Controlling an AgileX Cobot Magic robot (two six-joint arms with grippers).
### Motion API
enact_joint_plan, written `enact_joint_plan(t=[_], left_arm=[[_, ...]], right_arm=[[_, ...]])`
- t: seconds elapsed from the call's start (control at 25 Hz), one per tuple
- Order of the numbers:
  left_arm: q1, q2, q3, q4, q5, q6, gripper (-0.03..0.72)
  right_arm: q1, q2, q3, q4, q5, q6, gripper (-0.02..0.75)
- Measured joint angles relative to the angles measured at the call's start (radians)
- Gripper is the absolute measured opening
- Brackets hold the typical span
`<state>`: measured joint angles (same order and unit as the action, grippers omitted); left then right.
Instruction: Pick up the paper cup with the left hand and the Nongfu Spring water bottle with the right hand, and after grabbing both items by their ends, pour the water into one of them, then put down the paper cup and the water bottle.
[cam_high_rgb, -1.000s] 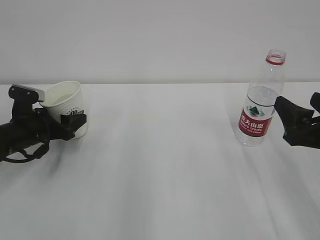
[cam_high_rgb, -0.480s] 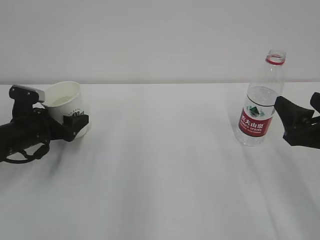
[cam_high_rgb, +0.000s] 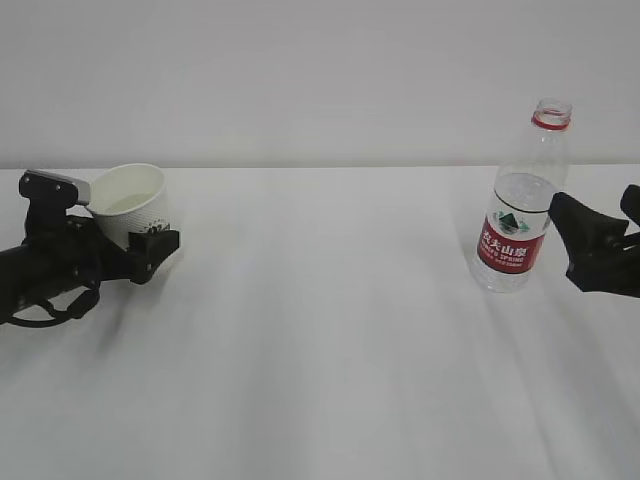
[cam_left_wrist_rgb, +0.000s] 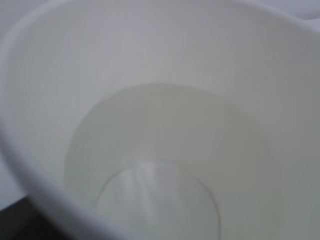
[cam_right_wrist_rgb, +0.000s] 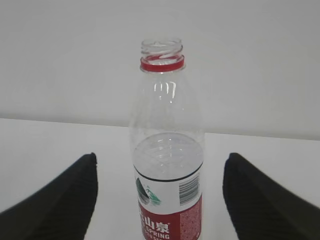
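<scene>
The paper cup (cam_high_rgb: 128, 205) stands tilted at the far left of the table, between the fingers of my left gripper (cam_high_rgb: 150, 232), which is open. Its near finger (cam_high_rgb: 157, 246) sits low in front of the cup's base. The left wrist view is filled by the cup's inside (cam_left_wrist_rgb: 160, 60), where faintly greenish water (cam_left_wrist_rgb: 165, 145) pools. The Nongfu Spring water bottle (cam_high_rgb: 522, 195) stands upright and uncapped at the right, about half full. My right gripper (cam_high_rgb: 592, 215) is open just right of it. Its black fingers (cam_right_wrist_rgb: 60, 200) flank the bottle (cam_right_wrist_rgb: 167, 165) without touching.
The white table (cam_high_rgb: 320, 350) stretches bare between cup and bottle, with a plain white wall (cam_high_rgb: 320, 80) behind. The left arm's cables and grey block (cam_high_rgb: 50, 185) lie at the left edge.
The left gripper's jaws have widened and its near finger has dropped away from the cup wall. The cup has sunk a little and stands less tilted. The right gripper and the bottle have not moved.
</scene>
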<state>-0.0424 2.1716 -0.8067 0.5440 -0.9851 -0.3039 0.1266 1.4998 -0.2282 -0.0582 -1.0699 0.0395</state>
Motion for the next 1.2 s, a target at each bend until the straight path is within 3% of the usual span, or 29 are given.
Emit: enact_joint_plan(t=[1.2], left_arm=[[0.000,-0.039,0.042,0.049,0.012,-0.046,0.692]], right_arm=[[0.000,0.000,0.000,0.016,0.000,0.000,0.587]])
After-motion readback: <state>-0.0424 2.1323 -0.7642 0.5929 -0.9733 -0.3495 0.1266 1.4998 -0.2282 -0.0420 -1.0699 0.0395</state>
